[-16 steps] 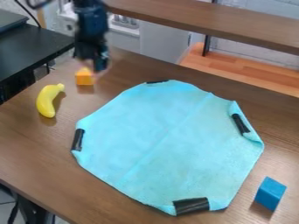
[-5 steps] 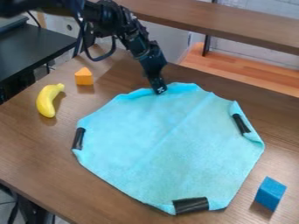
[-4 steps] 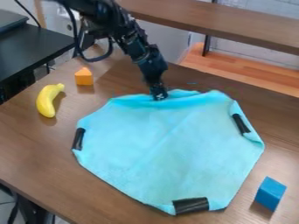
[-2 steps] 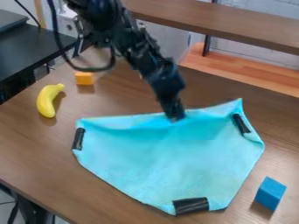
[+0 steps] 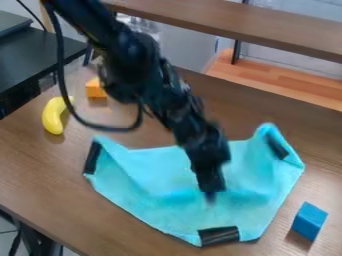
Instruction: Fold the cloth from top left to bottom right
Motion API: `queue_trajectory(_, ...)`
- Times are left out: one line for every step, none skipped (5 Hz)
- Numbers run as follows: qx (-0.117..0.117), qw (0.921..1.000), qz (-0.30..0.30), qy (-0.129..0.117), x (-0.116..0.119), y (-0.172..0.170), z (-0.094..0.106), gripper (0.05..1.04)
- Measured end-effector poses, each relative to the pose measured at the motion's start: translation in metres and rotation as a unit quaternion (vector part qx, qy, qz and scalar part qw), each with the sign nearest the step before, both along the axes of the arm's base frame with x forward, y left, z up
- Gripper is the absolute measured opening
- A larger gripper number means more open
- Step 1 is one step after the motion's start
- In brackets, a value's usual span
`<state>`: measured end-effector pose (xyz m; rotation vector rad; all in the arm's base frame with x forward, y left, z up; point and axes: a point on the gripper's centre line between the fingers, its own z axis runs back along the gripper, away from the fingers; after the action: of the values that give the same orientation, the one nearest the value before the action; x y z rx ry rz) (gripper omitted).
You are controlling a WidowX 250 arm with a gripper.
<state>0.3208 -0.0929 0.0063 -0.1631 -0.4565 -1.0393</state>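
- Closest to the camera, a strip of black tape (image 5: pixel 218 236) sat on the near edge of the light blue fabric cloth (image 5: pixel 167 210).
- Just off to the right was a solid blue block (image 5: pixel 309 220), apart from the cloth and resting on the brown wooden tabletop (image 5: pixel 40 175).
- The cloth itself lay around the middle of the tabletop. Its near part was pretty flat, while the far part was bunched and doubled over toward the camera, with the far edge dipping between two raised corners.
- The black two-finger tool (image 5: pixel 211 192) pointed down over the middle of the cloth, tip right at the fabric. It was kinda blurry, but it looked clenched, with some of the cloth pinched in it.
- Two more tape strips were on the sides, one at the left corner (image 5: pixel 92 158) and one near the raised right corner (image 5: pixel 276 146).
- Past the cloth on the left, a yellow toy banana (image 5: pixel 55 116) lay on the wood, and an orange block (image 5: pixel 95 88) sat a bit farther back, partly behind the arm.
- The black robot arm (image 5: pixel 133 50) slanted in from the upper left, a dark cable (image 5: pixel 61 75) looping beside it.
- Way back were a black table (image 5: pixel 33 55) on the left and a brown wooden shelf (image 5: pixel 234 20) across the top.
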Motion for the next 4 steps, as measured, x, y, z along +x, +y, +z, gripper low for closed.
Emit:
queue_trajectory(0.011,0.9999,-0.010,-0.005,-0.017,-0.017,-0.005,0.055)
queue_trajectory(0.013,0.9996,-0.023,-0.009,-0.033,-0.036,0.000,0.077)
queue_trajectory(0.005,0.9999,0.001,-0.009,-0.037,-0.036,0.011,0.241)
queue_trajectory(0.010,0.9994,0.000,-0.034,-0.038,-0.033,0.038,0.495)
